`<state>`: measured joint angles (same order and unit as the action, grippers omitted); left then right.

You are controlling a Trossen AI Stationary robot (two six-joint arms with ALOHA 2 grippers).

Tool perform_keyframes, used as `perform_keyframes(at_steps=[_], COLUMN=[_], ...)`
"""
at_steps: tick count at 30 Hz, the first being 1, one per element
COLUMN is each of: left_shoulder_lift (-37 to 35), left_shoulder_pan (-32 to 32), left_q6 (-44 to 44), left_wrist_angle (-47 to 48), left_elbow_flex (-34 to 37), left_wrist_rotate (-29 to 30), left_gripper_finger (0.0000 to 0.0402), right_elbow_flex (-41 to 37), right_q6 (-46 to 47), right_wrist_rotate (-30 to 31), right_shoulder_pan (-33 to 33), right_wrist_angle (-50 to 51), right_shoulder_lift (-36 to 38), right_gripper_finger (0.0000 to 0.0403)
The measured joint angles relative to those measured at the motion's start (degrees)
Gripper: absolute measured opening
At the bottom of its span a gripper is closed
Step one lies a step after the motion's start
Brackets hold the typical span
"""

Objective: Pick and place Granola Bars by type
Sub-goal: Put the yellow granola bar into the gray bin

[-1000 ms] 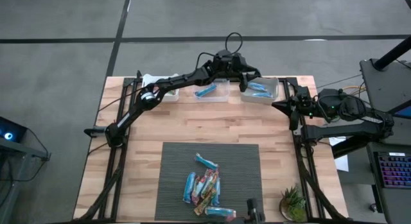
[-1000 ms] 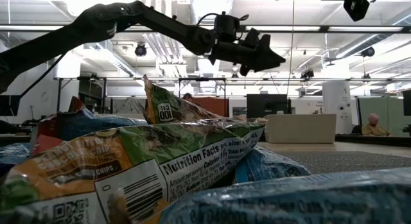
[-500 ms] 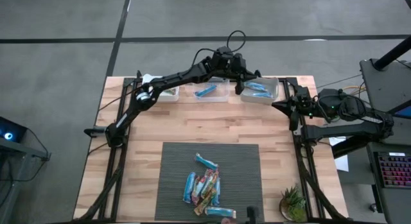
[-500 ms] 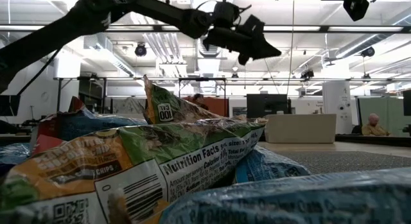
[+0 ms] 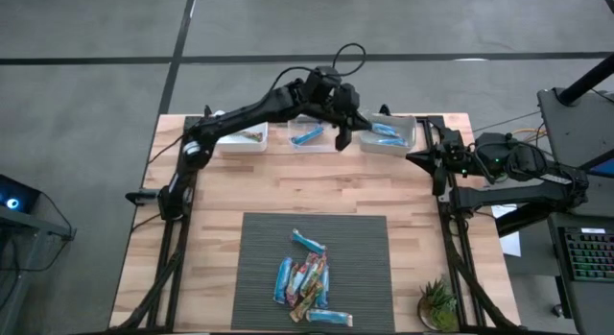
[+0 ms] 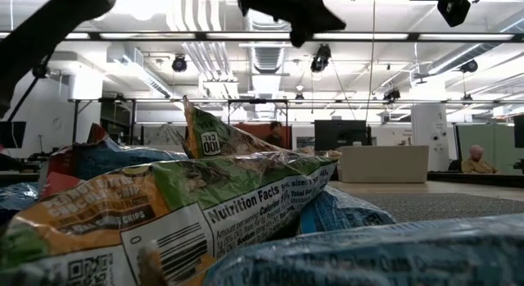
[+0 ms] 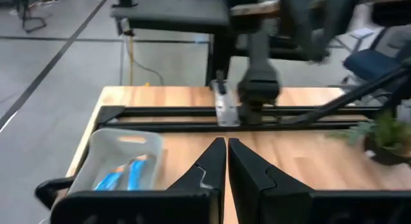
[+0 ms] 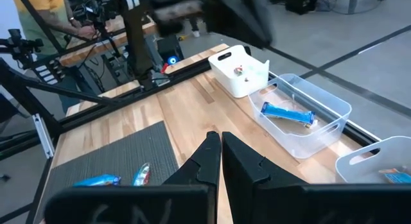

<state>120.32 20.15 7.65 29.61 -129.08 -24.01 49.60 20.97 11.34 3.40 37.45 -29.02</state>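
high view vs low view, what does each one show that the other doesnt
Only the high view shows the three bins along the table's far edge, the dark mat, the left gripper shut by the middle bin, and the right gripper shut at the right edge. Only the low view shows wrapper print close up and the room's ceiling lights. Both show the granola bars piled on the mat.

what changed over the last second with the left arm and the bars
The left pincer pulled back from over the right-hand bin toward the middle bin and closed empty. The right pincer stayed shut at the table's right edge. The bars in the bins and the pile on the mat did not move.
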Motion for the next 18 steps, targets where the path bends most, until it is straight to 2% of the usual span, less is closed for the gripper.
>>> perform_keyframes(at_steps=[8,15,18], left_shoulder_lift=[-3.38,-4.17,-4.89], left_shoulder_pan=[-4.34,-8.27,-10.49], left_q6=[-3.14,-5.91,-6.51], left_wrist_angle=[1.79,2.09,2.40], left_elbow_flex=[0.12,2.04,2.74], left_wrist_rotate=[6.98,8.17,10.40], left_gripper_finger=[0.0000,0.0000,0.0000], right_elbow_flex=[0.00,0.00,0.00], right_q6=[0.00,-0.02,-0.03], right_wrist_rotate=[-1.38,-1.95,-2.69], right_shoulder_pan=[0.02,0.02,0.02], right_wrist_angle=[0.00,-0.02,0.00], right_shoulder_lift=[0.00,0.00,0.00], right_gripper_finger=[0.0008,0.0008,0.0008])
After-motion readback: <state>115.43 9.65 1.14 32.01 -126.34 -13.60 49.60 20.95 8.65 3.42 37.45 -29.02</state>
